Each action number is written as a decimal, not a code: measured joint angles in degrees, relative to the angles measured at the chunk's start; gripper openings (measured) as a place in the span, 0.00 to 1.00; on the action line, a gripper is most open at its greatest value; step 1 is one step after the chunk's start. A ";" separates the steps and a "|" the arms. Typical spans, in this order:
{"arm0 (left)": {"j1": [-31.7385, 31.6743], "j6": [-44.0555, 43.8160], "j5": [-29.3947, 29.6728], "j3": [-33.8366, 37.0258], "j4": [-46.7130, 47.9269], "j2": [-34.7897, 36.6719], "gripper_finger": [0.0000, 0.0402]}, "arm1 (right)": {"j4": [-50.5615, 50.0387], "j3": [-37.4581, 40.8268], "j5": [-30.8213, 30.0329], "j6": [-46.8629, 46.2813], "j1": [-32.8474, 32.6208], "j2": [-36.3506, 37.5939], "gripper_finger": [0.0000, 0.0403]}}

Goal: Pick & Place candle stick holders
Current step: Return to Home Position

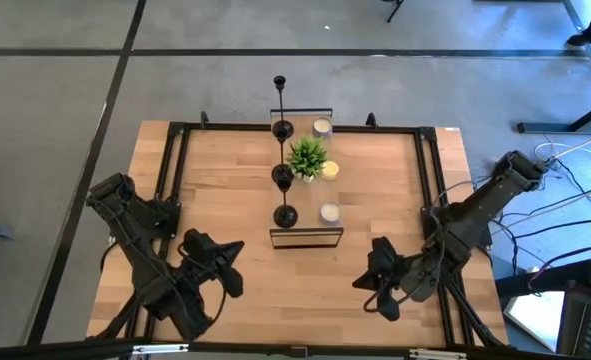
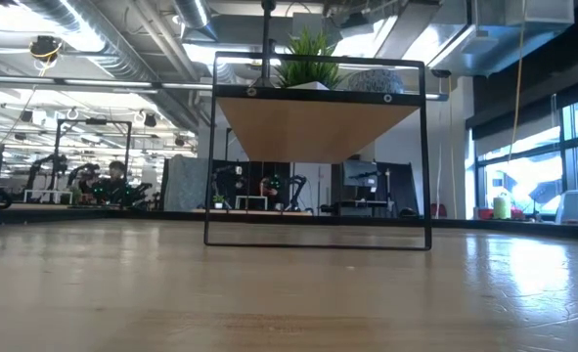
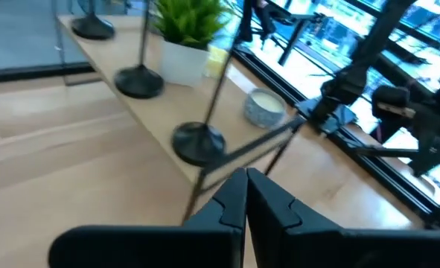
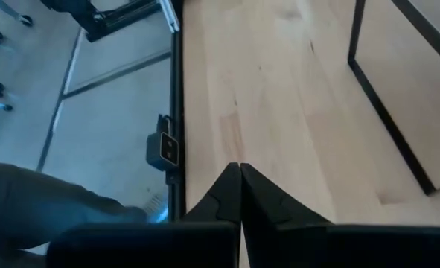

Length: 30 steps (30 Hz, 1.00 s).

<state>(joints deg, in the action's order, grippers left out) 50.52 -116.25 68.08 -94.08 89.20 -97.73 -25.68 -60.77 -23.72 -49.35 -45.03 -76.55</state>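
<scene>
Nearest the robot's edge of the pale wooden table (image 1: 225, 170), both arms are moving with their grippers held well above the wood. The left gripper (image 3: 243, 177) has its two dark fingers pressed together with nothing between them. It looks out over the shelf. The right gripper (image 4: 240, 168) is likewise closed and empty, hanging over bare wood by the table's black side rail.

Moving out to mid-table, there's the black wire-frame shelf with its light wooden board (image 1: 305, 232). On it, in a line running away from the robot, stand the three thin black metal candle stick holders. The nearest round base (image 1: 286, 216) is followed by the middle one (image 1: 282, 176) and the far one (image 1: 282, 130). All three look upright on the board and none is on the table.

Beside them sit a small grey-blue round candle (image 1: 329, 212), a yellow one (image 1: 329, 170) and a white one (image 1: 322, 127). A little green potted plant (image 1: 307, 157) sits in among them.

By my reading the placing is done. What seems next is for the right arm to reach in to the near end of the shelf.
</scene>
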 joint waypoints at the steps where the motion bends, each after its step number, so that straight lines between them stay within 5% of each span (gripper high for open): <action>1: -0.01 -1.17 0.07 0.01 1.05 0.00 0.01 | 1.29 0.87 0.39 0.59 0.42 0.23 0.00; 10: -3.13 -1.95 -0.02 12.06 -2.62 7.26 0.00 | 3.60 2.23 9.50 4.78 6.64 0.93 0.00; 22: -3.79 -1.45 6.83 34.15 -15.16 26.80 0.00 | 4.03 2.27 10.92 8.82 16.25 1.76 0.00; 30: -4.71 3.62 11.86 41.00 -17.87 38.76 0.00 | 11.24 2.25 10.42 16.61 23.68 1.76 0.00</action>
<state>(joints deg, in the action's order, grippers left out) 45.82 -112.63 79.94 -53.08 71.32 -58.98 -14.45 -58.52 -13.30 -32.74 -21.34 -74.78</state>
